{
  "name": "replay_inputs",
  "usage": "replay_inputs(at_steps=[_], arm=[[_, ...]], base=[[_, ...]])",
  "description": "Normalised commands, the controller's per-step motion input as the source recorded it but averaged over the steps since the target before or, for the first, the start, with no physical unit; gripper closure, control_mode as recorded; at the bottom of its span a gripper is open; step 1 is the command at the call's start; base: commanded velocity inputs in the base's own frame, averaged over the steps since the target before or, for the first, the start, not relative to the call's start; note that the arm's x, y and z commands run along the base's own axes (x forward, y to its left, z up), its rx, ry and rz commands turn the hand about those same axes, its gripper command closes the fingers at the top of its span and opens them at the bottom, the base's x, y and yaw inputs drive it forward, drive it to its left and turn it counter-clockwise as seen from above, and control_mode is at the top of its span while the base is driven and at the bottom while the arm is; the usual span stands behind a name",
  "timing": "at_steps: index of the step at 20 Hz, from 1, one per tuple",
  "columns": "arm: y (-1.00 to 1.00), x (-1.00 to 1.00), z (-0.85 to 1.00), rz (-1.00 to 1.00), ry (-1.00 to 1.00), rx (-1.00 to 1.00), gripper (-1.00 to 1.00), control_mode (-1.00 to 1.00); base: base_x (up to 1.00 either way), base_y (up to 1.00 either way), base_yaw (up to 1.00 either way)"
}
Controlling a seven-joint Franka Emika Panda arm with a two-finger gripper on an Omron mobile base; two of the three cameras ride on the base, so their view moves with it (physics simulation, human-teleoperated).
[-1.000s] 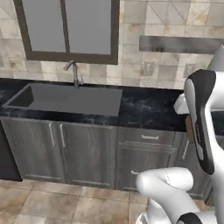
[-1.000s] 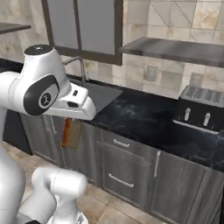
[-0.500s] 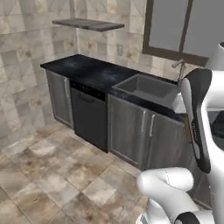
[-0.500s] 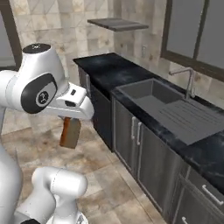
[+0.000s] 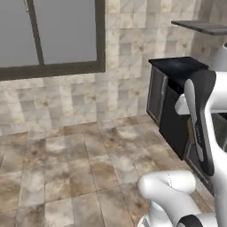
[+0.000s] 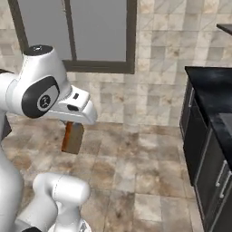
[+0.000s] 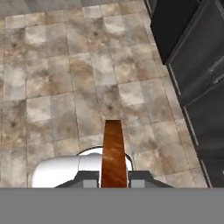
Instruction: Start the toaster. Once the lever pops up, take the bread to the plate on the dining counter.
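Observation:
My gripper [image 7: 113, 179] is shut on the bread [image 7: 113, 153], a tan-brown slice seen edge-on between the two dark fingertips in the hand view. From the right base view the bread [image 6: 73, 137] hangs below the white hand, held over the tiled floor. In the left base view a sliver of bread [image 5: 190, 129] shows behind the upright forearm. The toaster, the plate and the dining counter are out of view.
A black wall countertop [image 6: 213, 93] on dark cabinets [image 5: 170, 111] runs along the right. A large window [image 6: 97, 31] sits in the tiled wall ahead. Brown floor tiles [image 5: 66, 164] stretch out open in front of the base.
The base has turned, so the whole scene has swept: the sink and counter have slid off to the right and the window wall now faces me. The bread stays gripped.

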Motion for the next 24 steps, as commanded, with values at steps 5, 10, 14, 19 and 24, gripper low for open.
replay_inputs(at_steps=[5, 10, 14, 19, 24], arm=[[0.0, 0.0, 0.0, 0.0, 0.0, 0.0, 1.0, 1.0], [0.0, 0.0, 0.0, 0.0, 0.0, 0.0, 1.0, 1.0], [0.0, 0.0, 0.0, 0.0, 0.0, 0.0, 1.0, 1.0], [0.0, 0.0, 0.0, 0.0, 0.0, 0.0, 1.0, 1.0], [0.0, 0.0, 0.0, 0.0, 0.0, 0.0, 1.0, 1.0]], base=[[0.0, 0.0, 0.99], [0.03, 0.0, 0.98], [0.13, 0.0, 0.95], [0.14, 0.0, 0.93], [0.22, 0.0, 0.9]])
